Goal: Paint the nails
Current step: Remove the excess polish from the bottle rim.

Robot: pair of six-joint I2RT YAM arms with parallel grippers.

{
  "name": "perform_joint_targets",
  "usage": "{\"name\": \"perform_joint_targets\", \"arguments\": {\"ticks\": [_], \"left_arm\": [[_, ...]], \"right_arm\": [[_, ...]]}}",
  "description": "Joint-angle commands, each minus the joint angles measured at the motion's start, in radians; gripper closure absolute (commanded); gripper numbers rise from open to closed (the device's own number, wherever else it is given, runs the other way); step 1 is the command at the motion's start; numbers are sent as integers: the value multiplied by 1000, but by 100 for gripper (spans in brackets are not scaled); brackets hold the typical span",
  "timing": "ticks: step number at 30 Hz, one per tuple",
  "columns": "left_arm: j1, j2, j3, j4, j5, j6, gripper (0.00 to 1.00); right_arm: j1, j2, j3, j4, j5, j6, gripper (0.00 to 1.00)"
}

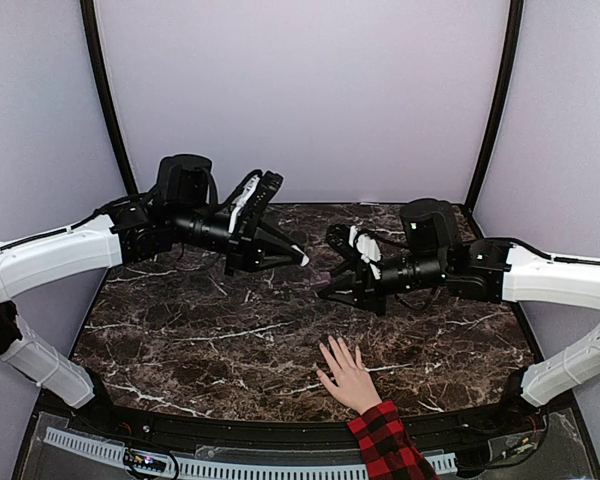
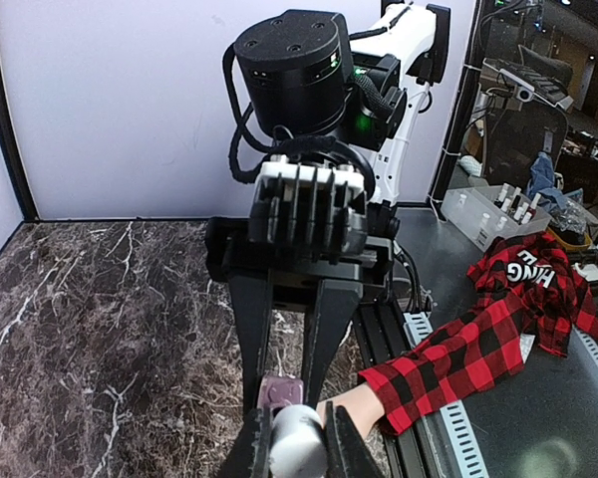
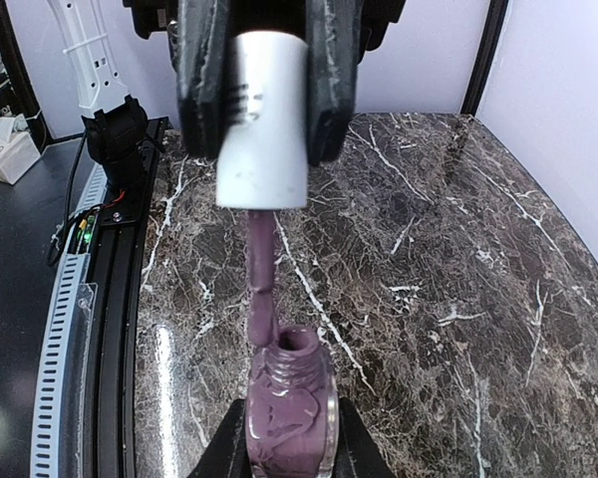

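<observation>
nails (image 1: 338, 346): on the person's hand (image 1: 348, 378), which lies flat and palm down on the marble table (image 1: 180, 330) at the near edge, right of centre. Too small in the top view to tell painted from bare.
sleeve (image 1: 385, 445): red-black plaid, runs off the near edge.
pointing: fingers spread and aimed at the far side, leaning a bit left. Long axis of hand and of each nail runs near-far.
left gripper (image 1: 296, 257): fingers clamped on the white cap (image 3: 264, 119), with the brush (image 3: 260, 269) hanging below it, purple-coated.
right gripper (image 1: 326, 293): fingers closed round the polish bottle (image 3: 289, 423), which is upright with its mouth open.
brush vs bottle: tip sits right by the neck; cannot tell if it touches the rim.
grippers vs hand: both up over mid-table, well apart from the hand, on its far side.
handling (judgement): nails are hard, slick and tiny, with soft skin all round on a live hand that may twitch. Nothing to grab; only the bristles should touch.
contact (judgement): stroke along the nail's long axis with light pressure.
risk (judgement): wet polish dripping on the way over, smearing onto skin.
</observation>
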Motion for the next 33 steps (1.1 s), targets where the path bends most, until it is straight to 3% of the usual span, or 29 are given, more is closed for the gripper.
{"name": "perform_joint_targets", "arguments": {"ticks": [1,17,33], "left_arm": [[-5,1,21,-22,-4,16,100],[-5,-6,23,-27,-55,15,100],[-5,-50,15,-10,-5,12,100]], "right_arm": [[-2,2,24,42,-16,-8,100],[-2,-1,24,38,-20,-14,100],[-1,19,24,33,-8,-10,100]]}}
